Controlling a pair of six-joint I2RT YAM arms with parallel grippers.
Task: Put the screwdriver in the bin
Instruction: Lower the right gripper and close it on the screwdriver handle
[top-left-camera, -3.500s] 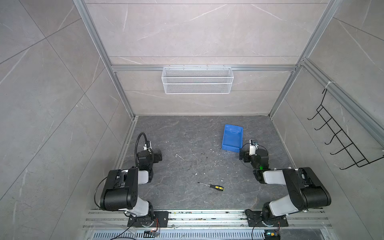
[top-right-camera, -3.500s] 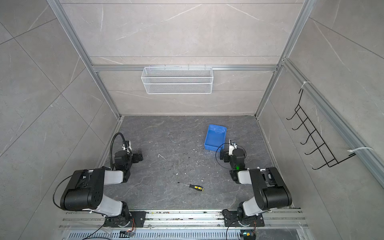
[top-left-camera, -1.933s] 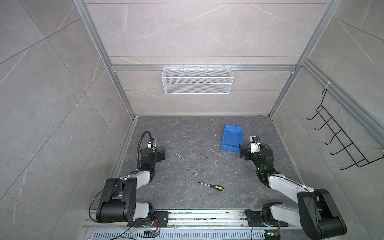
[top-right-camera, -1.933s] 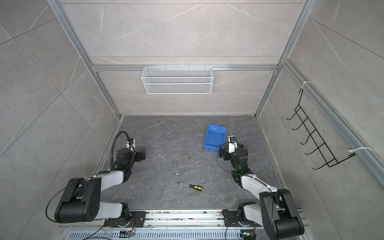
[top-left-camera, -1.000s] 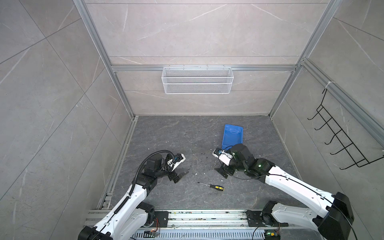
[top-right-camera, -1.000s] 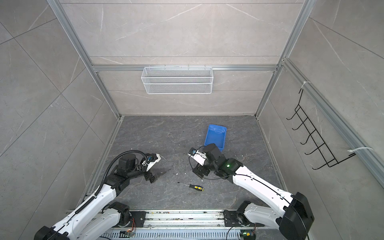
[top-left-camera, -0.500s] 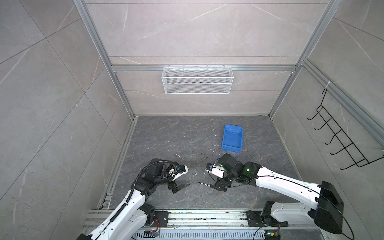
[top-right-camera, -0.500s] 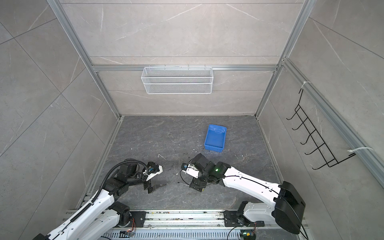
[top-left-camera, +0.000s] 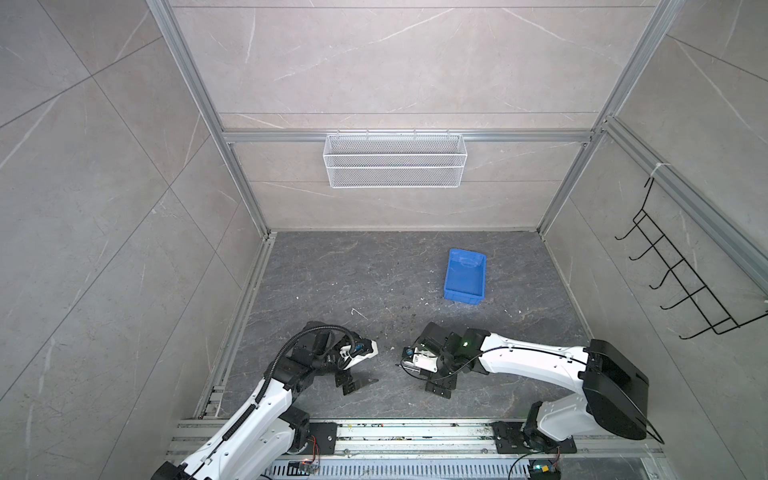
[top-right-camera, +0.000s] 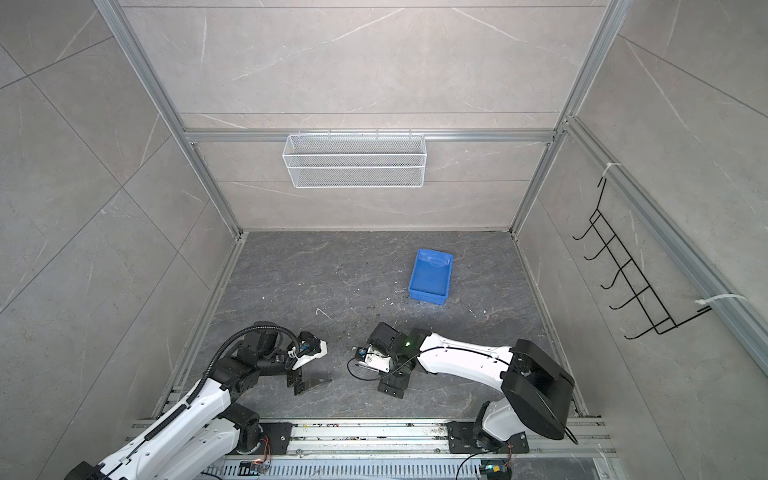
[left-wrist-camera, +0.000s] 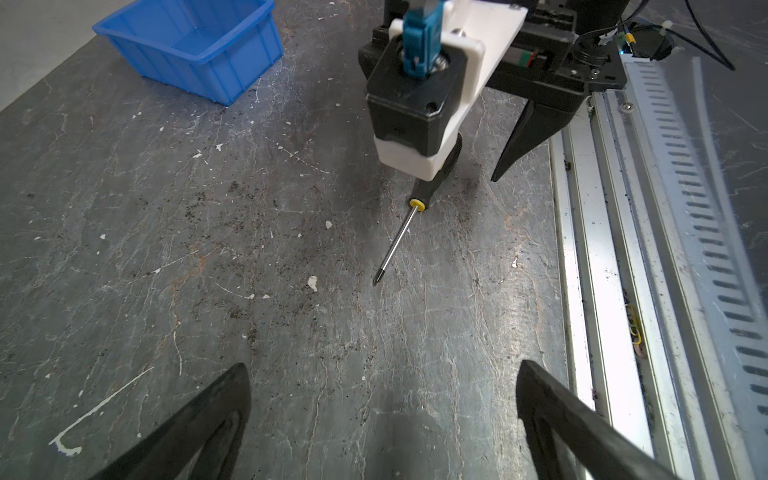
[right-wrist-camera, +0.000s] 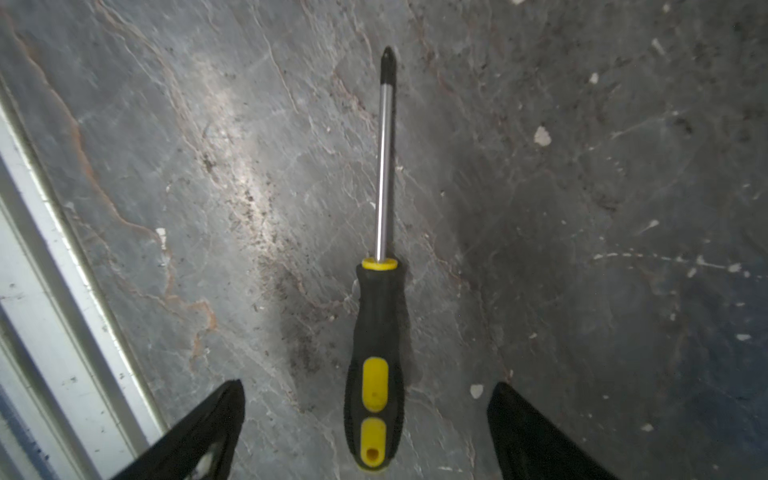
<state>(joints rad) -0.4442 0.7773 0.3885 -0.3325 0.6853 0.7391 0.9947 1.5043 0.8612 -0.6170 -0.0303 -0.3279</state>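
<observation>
Screwdriver lay flat on the surface in my right wrist view, untouched, with its shaft pointing away from the camera. The right jaws stood wide apart, one black tip on either side of the handle, and neither tip met it. The handle was textured black rubber with glossy yellow inserts and a yellow collar. The shaft was thin polished steel ending in a dark cross tip. Around it the surface was dark veined stone, scuffed and flecked with white chips.

In my left wrist view the left jaws were also apart and held nothing. They looked along the surface toward the tip of the screwdriver. The bin, ribbed blue moulded plastic, sat well beyond it.

In both top views the bin sat empty toward the back right, well apart from both arms. The right wrist hid the screwdriver there. I judged the task barely begun: the grasp, lift, carry and drop were all left to do.
</observation>
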